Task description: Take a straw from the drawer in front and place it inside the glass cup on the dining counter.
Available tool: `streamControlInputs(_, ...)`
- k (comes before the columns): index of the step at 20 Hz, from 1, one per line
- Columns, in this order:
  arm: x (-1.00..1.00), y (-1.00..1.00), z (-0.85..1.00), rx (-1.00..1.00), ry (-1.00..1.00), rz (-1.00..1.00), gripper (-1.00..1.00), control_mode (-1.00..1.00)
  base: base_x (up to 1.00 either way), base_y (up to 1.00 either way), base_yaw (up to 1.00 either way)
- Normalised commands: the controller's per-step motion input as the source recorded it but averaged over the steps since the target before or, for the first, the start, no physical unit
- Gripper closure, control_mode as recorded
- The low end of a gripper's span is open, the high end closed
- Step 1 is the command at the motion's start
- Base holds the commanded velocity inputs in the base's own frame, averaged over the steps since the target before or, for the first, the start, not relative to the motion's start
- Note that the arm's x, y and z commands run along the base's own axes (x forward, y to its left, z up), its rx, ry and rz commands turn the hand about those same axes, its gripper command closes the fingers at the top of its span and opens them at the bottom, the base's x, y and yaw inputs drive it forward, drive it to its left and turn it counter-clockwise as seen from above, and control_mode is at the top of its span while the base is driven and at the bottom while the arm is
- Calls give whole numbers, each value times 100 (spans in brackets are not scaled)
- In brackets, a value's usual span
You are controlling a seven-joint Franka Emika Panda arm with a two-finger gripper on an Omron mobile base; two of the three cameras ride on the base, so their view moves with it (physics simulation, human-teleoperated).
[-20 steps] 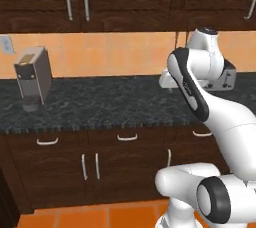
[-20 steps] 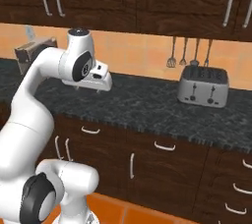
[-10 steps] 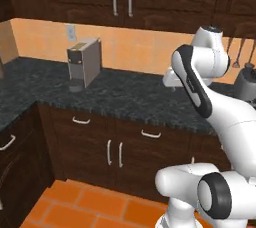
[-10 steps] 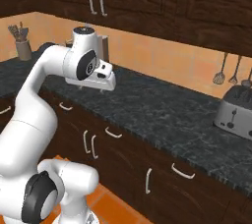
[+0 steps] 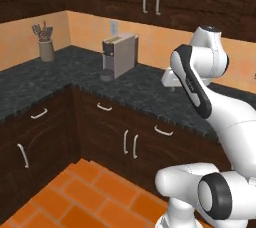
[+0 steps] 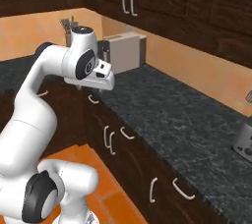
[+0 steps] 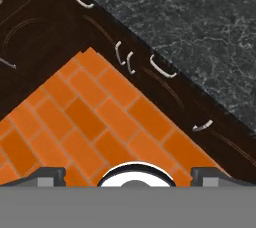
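while claw [image 7: 128, 174] gapes empty, black speckled counter [image 5: 145, 89] wraps corner; orange tile floor [image 7: 100, 122].

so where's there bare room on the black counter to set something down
The widest free patch is the black speckled counter between the coffee machine and the toaster at the right edge. Another bare run lies between the utensil holder and the coffee machine along the corner. It is tightest just around the coffee machine, where the open pincer hangs near the counter's front edge.
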Motion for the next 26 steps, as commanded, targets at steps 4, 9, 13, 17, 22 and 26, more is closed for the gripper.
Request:
streamControlInputs(4,0,0,0,0,0,0,-100,100,-1,-66,49)
streamControlInputs(9,0,0,0,0,0,0,-100,100,-26,-69,39)
streamControlInputs(13,0,0,0,0,0,0,-100,100,-23,-71,26)
streamControlInputs(17,0,0,0,0,0,0,-100,100,5,-73,19)
streamControlInputs(22,1,-18,0,0,0,9,-100,-100,5,-30,7)
streamControlInputs(26,0,76,0,-18,-1,2,-100,-100,0,0,0)
